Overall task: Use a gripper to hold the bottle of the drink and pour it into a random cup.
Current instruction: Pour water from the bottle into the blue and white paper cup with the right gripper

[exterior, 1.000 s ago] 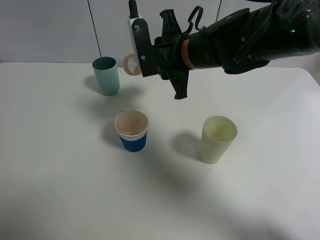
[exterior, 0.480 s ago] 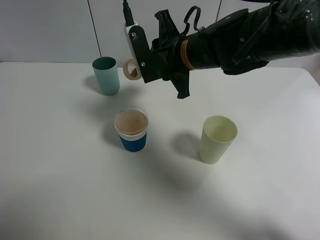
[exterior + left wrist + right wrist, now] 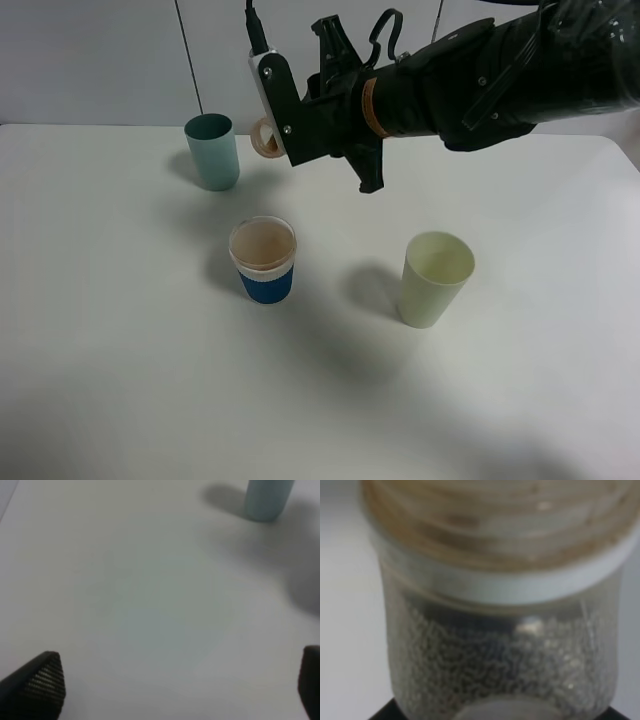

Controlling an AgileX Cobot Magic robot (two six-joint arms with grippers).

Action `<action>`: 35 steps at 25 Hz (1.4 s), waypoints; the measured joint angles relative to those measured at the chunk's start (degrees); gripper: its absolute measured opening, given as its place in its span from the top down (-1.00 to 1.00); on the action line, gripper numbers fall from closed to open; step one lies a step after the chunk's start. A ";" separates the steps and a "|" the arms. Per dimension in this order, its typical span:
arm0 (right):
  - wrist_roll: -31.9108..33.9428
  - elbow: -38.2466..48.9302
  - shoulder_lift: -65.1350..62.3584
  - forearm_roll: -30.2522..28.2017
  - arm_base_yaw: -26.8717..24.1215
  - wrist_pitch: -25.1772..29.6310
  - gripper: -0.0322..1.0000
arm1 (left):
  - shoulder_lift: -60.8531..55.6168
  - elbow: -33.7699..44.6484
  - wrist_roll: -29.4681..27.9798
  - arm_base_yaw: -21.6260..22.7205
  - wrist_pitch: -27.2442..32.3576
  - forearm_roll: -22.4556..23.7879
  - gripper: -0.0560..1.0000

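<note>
High above the table's back, my right gripper [image 3: 292, 120] is shut on the bottle [image 3: 265, 138], which lies tilted with its open neck pointing left, beside the teal tumbler. In the right wrist view the bottle [image 3: 500, 630] fills the frame, its translucent wall speckled with droplets and its threaded neck brownish. Below and in front of the bottle stands the cup [image 3: 263, 260], with its blue sleeve and white band; the drink [image 3: 263, 243] shows pale brown inside it. My left gripper [image 3: 175, 690] is open over bare table, with nothing between its fingertips [image 3: 42, 680].
A teal tumbler [image 3: 212, 150] stands at the back left and also shows in the left wrist view [image 3: 267, 497]. A pale green cup [image 3: 436, 277] stands at the right of the white table [image 3: 120, 350]. The right arm's dark bulk [image 3: 500, 70] spans the upper right.
My right gripper has turned slightly with the bottle, and the neck has shifted a little lower. The cups have not moved.
</note>
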 joint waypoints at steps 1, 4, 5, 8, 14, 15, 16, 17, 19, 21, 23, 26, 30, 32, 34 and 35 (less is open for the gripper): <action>-0.26 0.00 0.00 0.00 0.05 0.28 0.25 | 0.00 0.00 0.00 0.00 0.00 0.00 -0.86; -0.41 0.00 0.00 0.06 0.05 0.43 0.25 | 0.00 0.00 0.00 0.00 0.00 0.00 -0.86; -0.46 0.00 0.00 0.06 0.25 0.50 0.25 | 0.00 0.00 0.00 0.00 0.00 0.00 -0.86; -1.43 0.00 0.00 0.11 0.64 0.55 0.25 | 0.00 0.00 0.00 0.00 0.00 0.00 -0.86; -3.17 0.00 0.00 0.11 0.70 0.48 0.25 | 0.00 0.00 0.00 0.00 0.00 0.00 -0.86; -3.50 0.00 0.00 0.11 0.70 0.48 0.25 | 0.00 0.00 0.00 0.00 0.00 0.00 -0.86; -3.74 0.00 0.00 0.11 0.70 0.48 0.25 | 0.00 0.00 0.00 0.00 0.00 0.00 -0.86; -3.85 0.00 0.00 0.11 0.70 0.48 0.25 | 0.00 0.00 0.00 0.00 0.00 0.00 -0.86; -3.92 0.00 0.00 0.11 0.70 0.48 0.25 | 0.00 0.00 0.00 0.00 0.00 0.00 -0.86; -4.07 0.00 0.00 0.11 0.70 0.48 0.25 | 0.00 0.00 0.00 0.00 0.00 0.00 -0.86; -4.32 0.00 0.00 0.11 0.70 0.48 0.25 | 0.00 0.00 0.00 0.00 0.00 0.00 -0.86; -4.32 0.00 0.00 0.11 0.75 0.54 0.25 | 0.00 0.00 0.00 0.00 0.00 0.00 -0.86; -4.63 0.00 0.00 0.11 0.94 0.67 0.25 | 0.00 0.00 0.00 0.00 0.00 0.00 -0.86; -4.96 0.00 0.00 0.11 0.94 0.73 0.25 | 0.00 0.00 0.00 0.00 0.00 0.00 -0.86; -5.38 0.00 0.00 0.11 0.94 0.73 0.25 | 0.00 0.00 0.00 0.00 0.00 0.00 -0.86; -5.38 0.00 0.00 0.11 1.01 0.80 0.25 | 0.00 0.00 0.00 0.00 0.00 0.00 -0.86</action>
